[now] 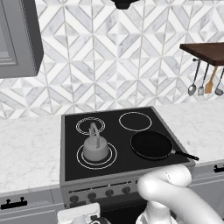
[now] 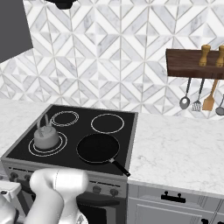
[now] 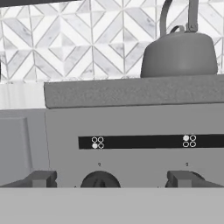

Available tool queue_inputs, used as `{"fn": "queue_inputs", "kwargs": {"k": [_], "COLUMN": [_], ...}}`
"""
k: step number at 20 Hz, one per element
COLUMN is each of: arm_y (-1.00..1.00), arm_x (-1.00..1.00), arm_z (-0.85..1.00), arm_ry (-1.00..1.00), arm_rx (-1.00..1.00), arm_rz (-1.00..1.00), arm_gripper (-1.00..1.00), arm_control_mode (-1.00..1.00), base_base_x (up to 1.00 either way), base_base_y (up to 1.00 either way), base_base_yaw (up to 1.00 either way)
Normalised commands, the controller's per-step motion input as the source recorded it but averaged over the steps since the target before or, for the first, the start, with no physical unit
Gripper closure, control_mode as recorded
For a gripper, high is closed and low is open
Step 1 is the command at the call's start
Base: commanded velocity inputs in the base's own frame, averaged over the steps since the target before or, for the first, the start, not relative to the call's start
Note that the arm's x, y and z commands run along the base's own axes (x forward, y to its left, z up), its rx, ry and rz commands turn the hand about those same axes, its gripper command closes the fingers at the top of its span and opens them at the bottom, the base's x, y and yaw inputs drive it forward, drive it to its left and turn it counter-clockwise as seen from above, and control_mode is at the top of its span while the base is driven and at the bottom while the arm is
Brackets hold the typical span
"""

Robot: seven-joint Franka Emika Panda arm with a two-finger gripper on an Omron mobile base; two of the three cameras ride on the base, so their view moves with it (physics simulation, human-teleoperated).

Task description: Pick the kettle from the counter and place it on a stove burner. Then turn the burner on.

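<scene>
The pale grey kettle stands upright on the stove burner, the large double-ring circle at the front left of the black glass. The white marble counter lies on both sides of the stove. My gripper is low in front of the stove's grey front panel and is open, nothing between its fingers. In the hand view a dark knob sits between the fingertips, and a second knob shows partly behind the right one.
A black frying pan rests on the front right burner, handle toward the front right. A row of knobs runs along the stove front. Utensils hang under a wooden shelf at the right.
</scene>
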Motion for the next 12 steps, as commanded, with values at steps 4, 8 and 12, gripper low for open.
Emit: {"fn": "queue_inputs", "kwargs": {"k": [4,8,12], "arm_y": [0.02,0.04,0.06], "arm_x": [0.15,0.16,0.14], "arm_z": [-0.17,-0.19,-0.19], "arm_ry": [0.00,0.00,0.00], "arm_rx": [0.00,0.00,0.00], "arm_rz": [0.00,0.00,0.00], "arm_gripper": [-1.00,-1.00,-1.00], "arm_control_mode": [-1.00,-1.00,-1.00], "base_base_x": [0.00,0.00,0.00], "base_base_y": [0.00,0.00,0.00], "base_base_yaw": [0.00,0.00,0.00]}}
